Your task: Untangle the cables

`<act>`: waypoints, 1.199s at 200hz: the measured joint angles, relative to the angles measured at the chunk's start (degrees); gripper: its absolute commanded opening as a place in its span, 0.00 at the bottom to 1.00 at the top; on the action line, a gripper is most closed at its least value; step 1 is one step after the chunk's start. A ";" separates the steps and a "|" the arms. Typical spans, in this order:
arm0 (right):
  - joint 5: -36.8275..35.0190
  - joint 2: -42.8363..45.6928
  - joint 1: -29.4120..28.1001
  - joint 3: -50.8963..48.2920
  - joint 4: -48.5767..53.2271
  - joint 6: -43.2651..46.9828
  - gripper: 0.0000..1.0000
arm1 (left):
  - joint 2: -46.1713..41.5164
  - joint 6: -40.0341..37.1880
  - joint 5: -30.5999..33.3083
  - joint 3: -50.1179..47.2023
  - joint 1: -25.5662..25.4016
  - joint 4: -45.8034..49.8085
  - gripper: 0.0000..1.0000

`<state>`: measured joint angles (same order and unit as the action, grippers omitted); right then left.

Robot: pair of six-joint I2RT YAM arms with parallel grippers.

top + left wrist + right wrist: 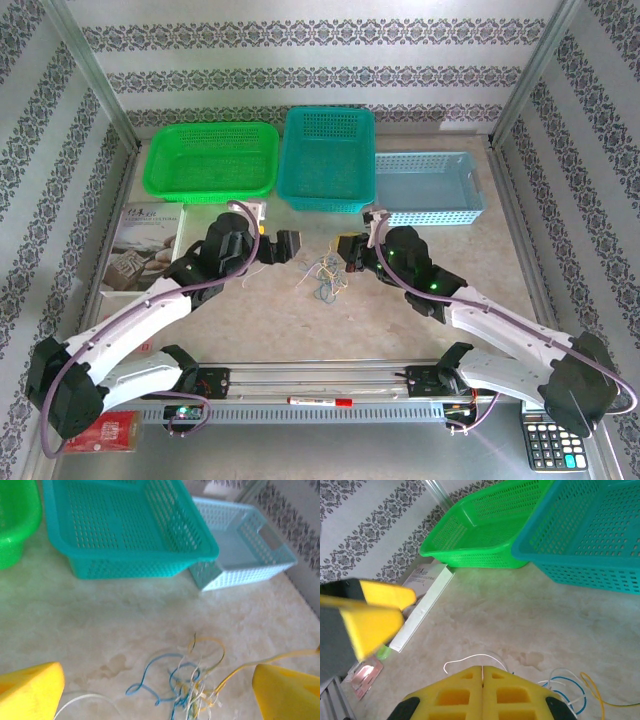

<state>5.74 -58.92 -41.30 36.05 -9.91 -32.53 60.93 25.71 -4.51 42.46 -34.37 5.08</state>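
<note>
At the middle of the desk (280,325), between my two arms, lies the tangle of thin, curly cream, blue and yellow cables (324,272). My left jaws gape wide, empty. My right jaws are pressed shut; whether they pinch a strand I cannot tell. I'd grip one loose blue loop and pull slowly.

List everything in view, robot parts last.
green basket: 1, green, far left
teal basket: 1, teal, far centre
blue basket: 1, light blue, far right
cables: one tangle, blue, yellow, white, table centre
book: 1, white, left side
marker: 1, white and red, near rail
calculator: 1, black, near right corner
packet: 1, red, near left corner
left gripper: 1, yellow fingers, open, left of cables
right gripper: 1, yellow fingers, shut, right of cables
</note>
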 measured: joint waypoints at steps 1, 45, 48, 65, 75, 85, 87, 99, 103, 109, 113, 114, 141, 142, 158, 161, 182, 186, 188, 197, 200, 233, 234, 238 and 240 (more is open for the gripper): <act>0.02 0.00 0.09 0.15 0.11 0.00 0.00 | 0.00 -0.13 -0.26 -0.33 0.00 -0.13 0.96; 1.22 -0.07 0.70 5.31 1.92 0.44 0.00 | 2.64 -3.08 -7.58 -6.05 0.00 -4.92 0.96; 1.29 -0.07 0.70 5.62 1.99 0.44 0.00 | 2.99 -3.13 -7.96 -6.21 -0.02 -5.27 0.97; 1.70 -0.04 0.70 7.23 2.10 0.46 0.00 | 4.94 -3.54 -9.51 -6.49 -0.37 -7.37 0.96; 1.92 -0.04 0.70 8.04 2.23 0.61 0.00 | 6.05 -3.89 -10.21 -6.49 -0.79 -8.76 0.96; 2.12 -0.04 0.70 8.57 2.38 0.68 0.00 | 7.15 -4.31 -10.58 -6.45 -1.46 -9.79 0.96; 2.14 -0.04 0.70 8.68 2.43 0.68 0.00 | 7.39 -4.37 -10.71 -6.45 -1.66 -9.94 0.96; 2.32 -0.04 0.70 9.25 2.84 0.83 0.00 | 8.94 -4.79 -11.04 -6.23 -2.47 -10.99 0.96; 2.36 -0.04 0.70 9.38 2.91 0.85 0.00 | 9.53 -4.87 -11.19 -6.14 -2.69 -11.28 0.96; 2.51 -0.04 0.70 9.66 3.06 0.85 0.00 | 10.56 -5.05 -11.30 -5.86 -2.97 -11.72 0.96; 2.56 -0.07 0.68 9.90 3.26 0.85 0.00 | 11.08 -5.20 -11.30 -5.70 -3.13 -11.98 0.95; 2.58 -0.07 0.70 10.01 3.30 0.85 0.00 | 11.21 -5.20 -11.32 -5.66 -3.15 -12.04 0.95; 2.97 -0.11 0.70 12.07 4.13 0.83 0.00 | 15.85 -5.84 -11.32 -4.85 -3.48 -14.86 0.85; 2.97 -0.11 0.70 12.15 4.13 0.83 0.00 | 16.17 -5.81 -11.32 -4.81 -3.50 -14.99 0.84; 3.56 -0.42 0.70 14.19 4.61 0.83 0.00 | 18.80 -5.97 -10.97 -4.59 -3.52 -16.44 0.78; 3.76 -0.50 0.70 14.71 4.59 0.85 0.00 | 19.21 -6.03 -10.88 -4.59 -3.52 -16.70 0.77; 4.31 -0.94 0.70 18.45 5.03 0.94 0.00 | 21.64 -6.01 -10.27 -4.61 -3.52 -18.03 0.74; 4.33 -0.94 0.70 19.26 5.11 1.03 0.00 | 21.88 -5.99 -10.27 -4.61 -3.52 -18.18 0.74; 4.33 -0.94 0.70 19.50 5.14 1.05 0.00 | 22.01 -5.99 -10.21 -4.61 -3.52 -18.29 0.74; 4.42 -0.94 0.70 21.31 5.20 1.18 0.00 | 22.43 -5.97 -10.19 -4.63 -3.52 -18.69 0.73; 4.44 -0.94 0.70 21.86 5.25 1.25 0.00 | 22.49 -5.99 -10.19 -4.68 -3.52 -18.88 0.73; 4.13 -0.94 1.11 26.91 5.18 2.49 0.00 | 22.43 -5.95 -9.99 -5.64 -3.52 -20.83 0.74; 4.11 -0.94 1.16 27.06 5.18 2.54 0.00 | 22.43 -5.95 -10.01 -5.66 -3.52 -20.90 0.74; 4.02 -0.94 1.38 27.34 5.16 2.71 0.00 | 22.32 -5.90 -10.01 -5.86 -3.52 -21.03 0.74; 3.96 -0.98 1.49 27.52 5.16 2.82 0.00 | 22.27 -5.90 -9.99 -5.90 -3.52 -21.03 0.74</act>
<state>9.69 -59.90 -39.81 63.57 -4.75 -29.71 83.20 19.81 -14.50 36.56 -37.89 -15.94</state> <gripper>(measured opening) 0.050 0.733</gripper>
